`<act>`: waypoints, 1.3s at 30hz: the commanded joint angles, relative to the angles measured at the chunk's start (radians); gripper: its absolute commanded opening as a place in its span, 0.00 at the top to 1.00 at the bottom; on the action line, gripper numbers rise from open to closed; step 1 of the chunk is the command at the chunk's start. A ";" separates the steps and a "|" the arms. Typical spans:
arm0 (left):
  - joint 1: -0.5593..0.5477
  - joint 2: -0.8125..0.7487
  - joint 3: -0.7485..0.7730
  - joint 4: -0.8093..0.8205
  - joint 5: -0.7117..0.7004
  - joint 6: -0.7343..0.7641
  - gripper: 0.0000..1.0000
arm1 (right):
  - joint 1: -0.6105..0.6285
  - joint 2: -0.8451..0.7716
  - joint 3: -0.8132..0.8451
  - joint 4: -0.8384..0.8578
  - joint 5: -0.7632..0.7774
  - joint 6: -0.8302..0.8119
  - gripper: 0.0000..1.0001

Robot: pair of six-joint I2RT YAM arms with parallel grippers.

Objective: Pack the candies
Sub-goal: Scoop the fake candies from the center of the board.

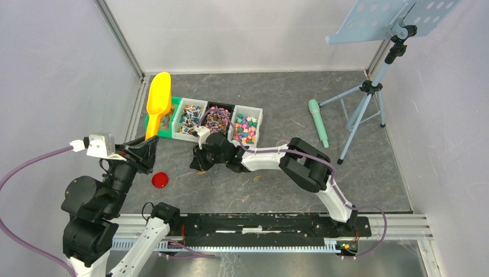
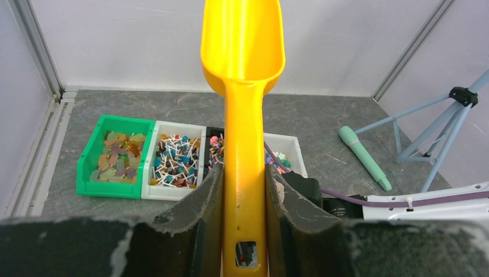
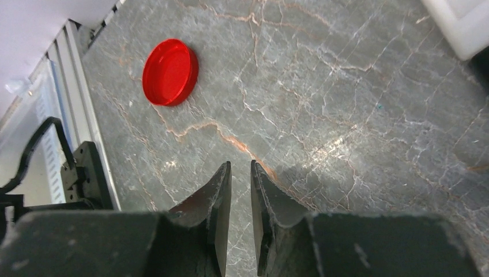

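The candies [image 1: 246, 128] fill a row of small bins at the back of the table; in the left wrist view the candies [image 2: 173, 162] lie beyond the scoop handle. My left gripper [image 1: 147, 144] [image 2: 244, 180] is shut on the handle of the yellow scoop [image 1: 158, 99] [image 2: 243, 52], whose empty bowl points up over the green bin [image 1: 168, 134]. My right gripper [image 1: 199, 162] [image 3: 241, 168] hovers low over bare table in front of the bins. Its jaws stand a narrow gap apart with nothing between them.
A red round lid [image 1: 160, 179] [image 3: 170, 71] lies on the table between the two grippers. A mint-green stick [image 1: 318, 122] [image 2: 364, 157] and a tripod stand [image 1: 369, 89] are at the right. Walls close off the left and back.
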 commanded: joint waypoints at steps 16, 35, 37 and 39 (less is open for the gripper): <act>-0.004 0.024 -0.090 -0.054 0.033 -0.086 0.98 | 0.008 0.012 -0.091 0.040 -0.025 -0.076 0.74; -0.003 0.143 -0.101 -0.263 0.128 -0.083 0.95 | -0.056 -0.289 -0.534 0.089 0.082 -0.127 0.70; -0.003 0.149 -0.099 -0.276 0.128 -0.086 0.98 | -0.056 -0.305 -0.524 0.104 0.063 -0.115 0.69; -0.003 0.141 -0.079 -0.277 0.118 -0.083 0.98 | -0.055 -0.306 -0.502 0.149 0.044 -0.092 0.69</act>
